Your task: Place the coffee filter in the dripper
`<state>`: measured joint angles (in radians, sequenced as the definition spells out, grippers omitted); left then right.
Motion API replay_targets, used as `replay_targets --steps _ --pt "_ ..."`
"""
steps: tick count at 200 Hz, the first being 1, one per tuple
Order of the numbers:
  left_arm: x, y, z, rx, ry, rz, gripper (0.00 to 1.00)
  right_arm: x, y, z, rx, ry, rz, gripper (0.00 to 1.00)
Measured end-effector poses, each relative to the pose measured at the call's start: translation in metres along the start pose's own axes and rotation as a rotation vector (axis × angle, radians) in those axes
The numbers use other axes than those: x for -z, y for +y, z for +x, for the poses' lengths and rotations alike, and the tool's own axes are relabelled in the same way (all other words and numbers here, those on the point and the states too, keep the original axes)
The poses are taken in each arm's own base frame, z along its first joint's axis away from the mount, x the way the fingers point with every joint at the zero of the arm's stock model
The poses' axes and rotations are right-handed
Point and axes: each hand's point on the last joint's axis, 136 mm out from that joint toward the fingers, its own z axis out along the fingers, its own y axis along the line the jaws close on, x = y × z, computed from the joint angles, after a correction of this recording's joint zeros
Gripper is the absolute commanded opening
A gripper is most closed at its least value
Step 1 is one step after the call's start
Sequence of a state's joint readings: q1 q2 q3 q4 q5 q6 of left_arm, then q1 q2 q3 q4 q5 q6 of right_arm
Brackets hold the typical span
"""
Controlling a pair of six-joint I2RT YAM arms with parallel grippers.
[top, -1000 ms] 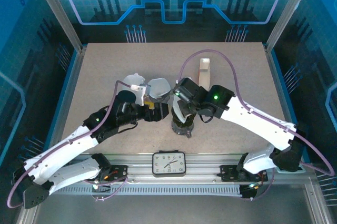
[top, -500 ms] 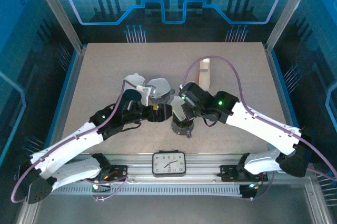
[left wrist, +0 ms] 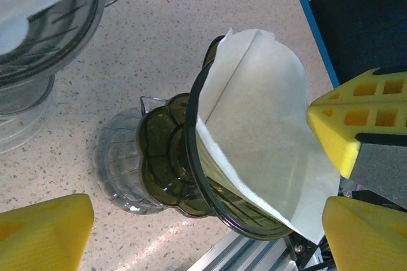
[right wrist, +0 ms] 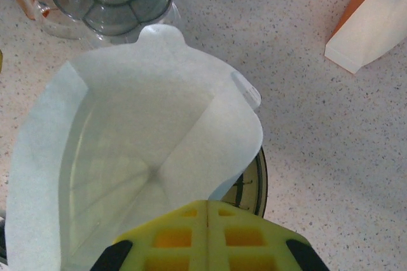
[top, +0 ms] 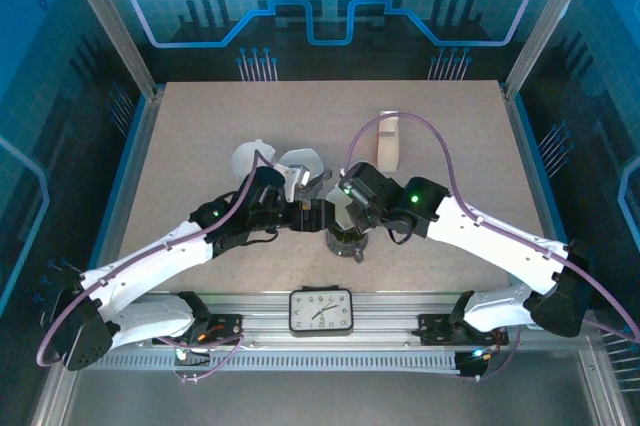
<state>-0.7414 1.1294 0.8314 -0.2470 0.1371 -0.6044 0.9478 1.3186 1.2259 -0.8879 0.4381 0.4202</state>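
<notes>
Two arms (top: 160,258) (top: 500,236) bent inward over dripper (top: 347,242)

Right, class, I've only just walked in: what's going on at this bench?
The right gripper is shut on the edge of a white paper coffee filter, which sits opened inside the dark dripper. The left gripper is open, just to the left of the dripper. The filter's top edge stands above the rim, and it is not yet released.
</notes>
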Motion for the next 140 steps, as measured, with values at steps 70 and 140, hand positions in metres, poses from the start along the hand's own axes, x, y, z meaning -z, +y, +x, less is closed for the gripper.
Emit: replay_targets --steps 70,140 --pt "-0.009 0.002 0.003 0.026 0.020 -0.003 0.87 -0.005 0.000 0.004 0.003 0.007 0.002 0.00" --pt "-0.012 0.003 0.001 0.048 0.014 -0.001 0.72 -0.006 0.001 0.003 0.001 0.004 0.001 0.00"
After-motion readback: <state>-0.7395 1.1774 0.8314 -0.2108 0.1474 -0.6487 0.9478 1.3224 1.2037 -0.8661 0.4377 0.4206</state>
